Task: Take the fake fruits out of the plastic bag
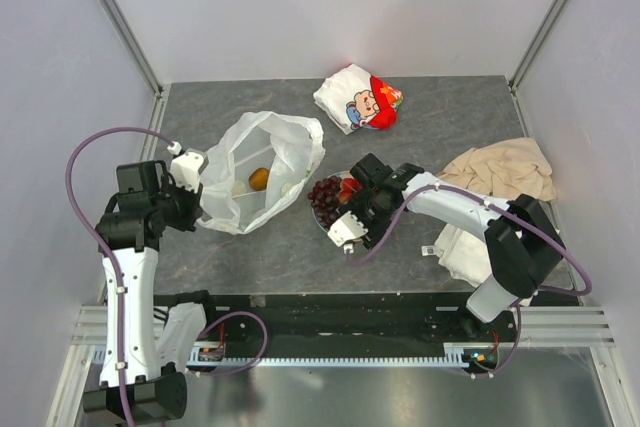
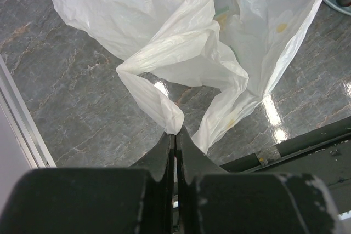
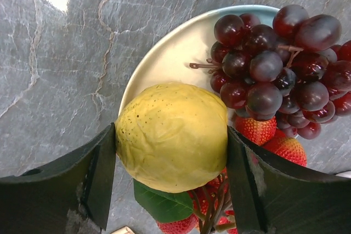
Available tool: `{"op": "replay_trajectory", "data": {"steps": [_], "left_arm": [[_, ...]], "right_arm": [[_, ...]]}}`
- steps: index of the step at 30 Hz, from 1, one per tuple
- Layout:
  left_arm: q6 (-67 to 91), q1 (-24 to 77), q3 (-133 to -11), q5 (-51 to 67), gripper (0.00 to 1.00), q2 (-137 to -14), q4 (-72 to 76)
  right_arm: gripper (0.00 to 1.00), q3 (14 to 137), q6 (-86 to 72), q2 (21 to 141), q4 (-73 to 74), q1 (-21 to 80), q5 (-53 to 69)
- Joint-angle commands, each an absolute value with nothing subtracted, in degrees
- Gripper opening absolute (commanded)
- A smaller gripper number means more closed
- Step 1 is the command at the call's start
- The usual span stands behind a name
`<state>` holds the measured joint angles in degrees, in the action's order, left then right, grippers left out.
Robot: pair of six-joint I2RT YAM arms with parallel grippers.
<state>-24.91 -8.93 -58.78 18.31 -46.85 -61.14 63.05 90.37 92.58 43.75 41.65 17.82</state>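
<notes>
The translucent white plastic bag (image 1: 262, 152) lies open on the grey table with an orange-brown fruit (image 1: 259, 179) inside. My left gripper (image 1: 196, 187) is shut on the bag's loop handle (image 2: 159, 105) at its fingertips (image 2: 175, 134). My right gripper (image 1: 352, 212) is shut on the yellow lemon (image 3: 173, 135), holding it just over the plate (image 3: 164, 58). On the plate lie the dark purple grape bunch (image 3: 274, 69), red strawberries (image 3: 258, 130) and a green leaf (image 3: 159, 204). Grapes (image 1: 324, 192) and strawberries (image 1: 349, 187) also show in the top view.
A white-and-red cartoon-printed packet (image 1: 358, 99) lies at the back centre. A beige cloth (image 1: 505, 169) and a folded white towel (image 1: 458, 249) lie at the right. Enclosure walls stand left, right and behind; a black rail (image 1: 330, 312) runs along the near edge.
</notes>
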Motion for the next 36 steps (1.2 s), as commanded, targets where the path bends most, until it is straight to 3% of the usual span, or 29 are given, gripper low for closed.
{"op": "replay_trajectory", "data": {"steps": [1,7,11,13,20,22,24,36], "left_arm": [[-23.55,-9.4,-58.54,19.42,0.01,-45.79,-61.17],[-23.73,-9.49,-58.71,19.95,0.02,-45.79,-61.08],[-23.91,-9.49,-58.54,20.21,0.02,-45.79,-61.26],[-23.91,-9.49,-58.62,20.48,0.02,-45.79,-61.26],[-24.08,-9.58,-58.1,20.57,0.02,-45.44,-61.17],[-24.17,-9.67,-58.01,20.57,0.02,-45.44,-61.0],[-24.26,-9.67,-57.92,20.65,0.02,-45.53,-60.91],[-24.43,-9.67,-57.74,20.92,0.02,-45.62,-60.73]], "right_arm": [[0.39,62.23,93.6,92.29,42.89,41.57,17.58],[0.57,61.7,93.34,90.88,42.19,41.57,17.93],[0.63,63.01,91.15,90.53,41.92,41.57,18.9],[0.74,63.54,90.53,90.44,41.92,41.57,18.81],[0.77,65.21,89.74,90.09,43.68,41.57,18.72],[0.86,65.04,89.65,90.09,43.86,41.48,18.54],[0.89,65.13,89.65,90.09,43.86,41.57,18.63],[0.91,66.27,88.33,89.74,45.08,41.57,17.58]]}}
